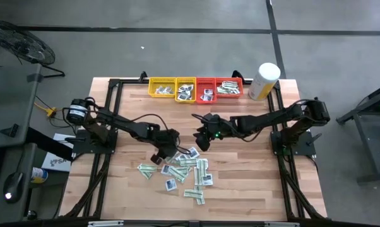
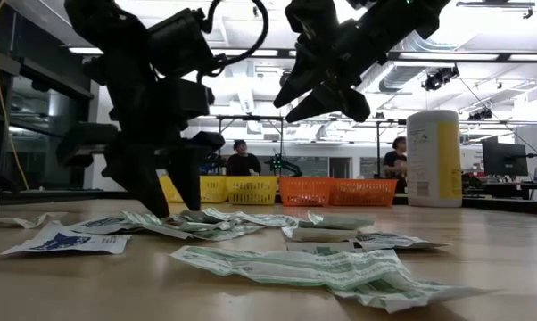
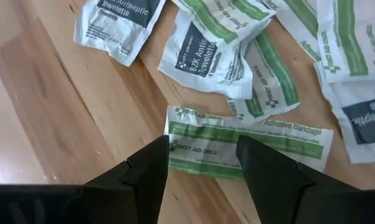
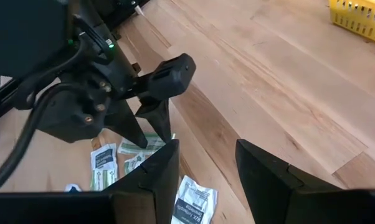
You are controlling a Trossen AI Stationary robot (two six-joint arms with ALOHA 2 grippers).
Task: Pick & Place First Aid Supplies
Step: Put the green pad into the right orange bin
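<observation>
The first aid supplies [image 1: 185,171] lie flat and loose on the wooden table's near middle: white-and-green bandage strips and white towelette packets with dark blue centres. My left gripper [image 3: 203,149] is open and low at the pile's left end [image 2: 172,201], its fingers on either side of one end of a green-and-white adhesive bandage strip [image 3: 262,144]. My right gripper [image 1: 202,135] hangs open well above the table, behind the pile [image 2: 318,98], with nothing between its fingers [image 4: 206,162]. My left gripper comes at the adhesive bandage strip slanting down from above, with its open fingers over the strip's end [image 3: 187,142]. The strip lies flat on the table. I cannot tell whether the fingertips touch it.
Two yellow trays [image 1: 163,87] and two red trays [image 1: 228,87] stand in a row at the far edge, with some packets inside. A tall white-and-yellow canister [image 1: 264,81] stands to their right. Bare wood lies left of the pile. Two people [image 2: 243,159] sit in the room beyond.
</observation>
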